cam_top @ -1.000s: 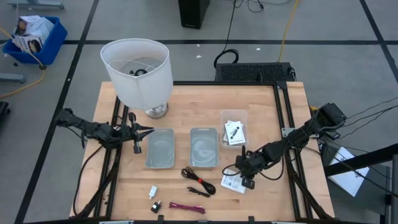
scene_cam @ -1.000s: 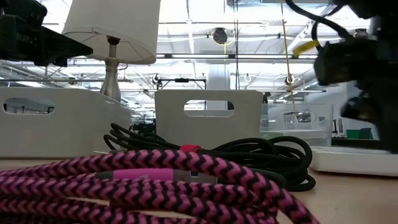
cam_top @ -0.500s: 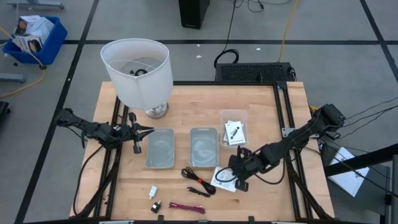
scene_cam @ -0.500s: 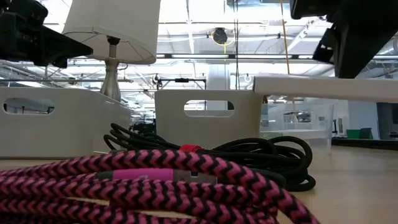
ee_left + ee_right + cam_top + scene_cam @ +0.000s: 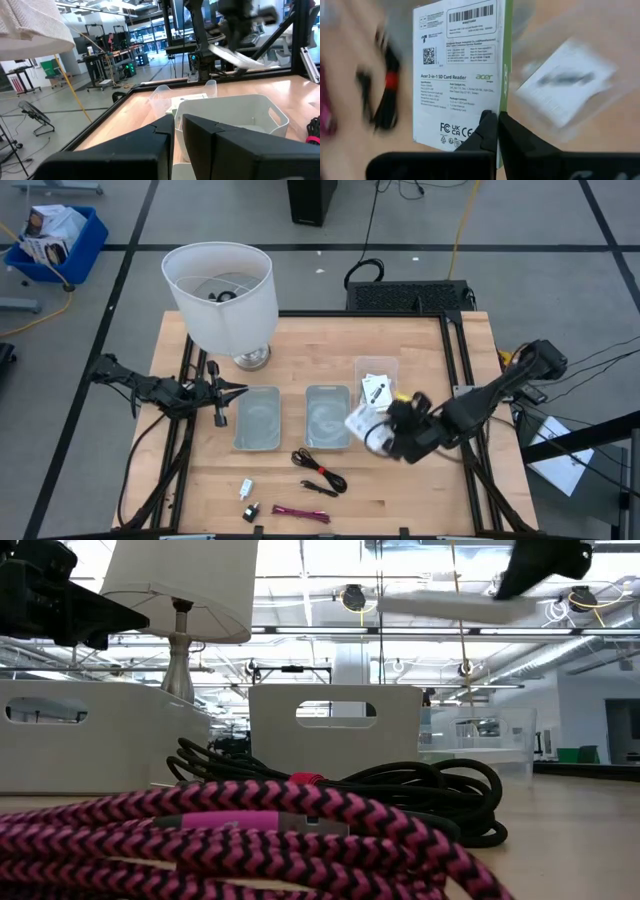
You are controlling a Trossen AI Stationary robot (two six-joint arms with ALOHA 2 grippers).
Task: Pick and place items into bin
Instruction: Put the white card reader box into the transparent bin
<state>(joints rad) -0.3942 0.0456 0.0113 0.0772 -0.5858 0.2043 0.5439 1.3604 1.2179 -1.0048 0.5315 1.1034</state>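
Observation:
My right gripper (image 5: 380, 433) is shut on a flat white packet with black print and a green edge (image 5: 360, 420), held in the air beside the clear bin (image 5: 375, 367). A second packet (image 5: 377, 392) lies flat in that bin. The black cable (image 5: 318, 471) lies coiled on the table near the front. The red-magenta cable (image 5: 300, 513), the white plug (image 5: 246, 487) and the black piece (image 5: 251, 510) lie by the near edge. My left gripper (image 5: 238, 391) waits, slightly open, at the table's left, beside the left grey bin. My right gripper pinches the packet between its two fingers (image 5: 489, 131) at one short edge, next to the green stripe (image 5: 490, 107). Only that edge sits between the fingertips. The packet is lifted clear and lies nearly level (image 5: 440, 606), reaching out from the fingers toward the table's left.
Two grey bins (image 5: 257, 418) (image 5: 328, 416) stand side by side mid-table, left of the clear bin. The big white lamp (image 5: 220, 292) stands at the far left. A black metal frame (image 5: 455, 360) runs along the table's right side.
My right gripper has lifted the packet off the table near the front edge, carried it up and toward the far edge, and now holds it beside the clear bin. The packet has stayed roughly level. My left arm has kept still.

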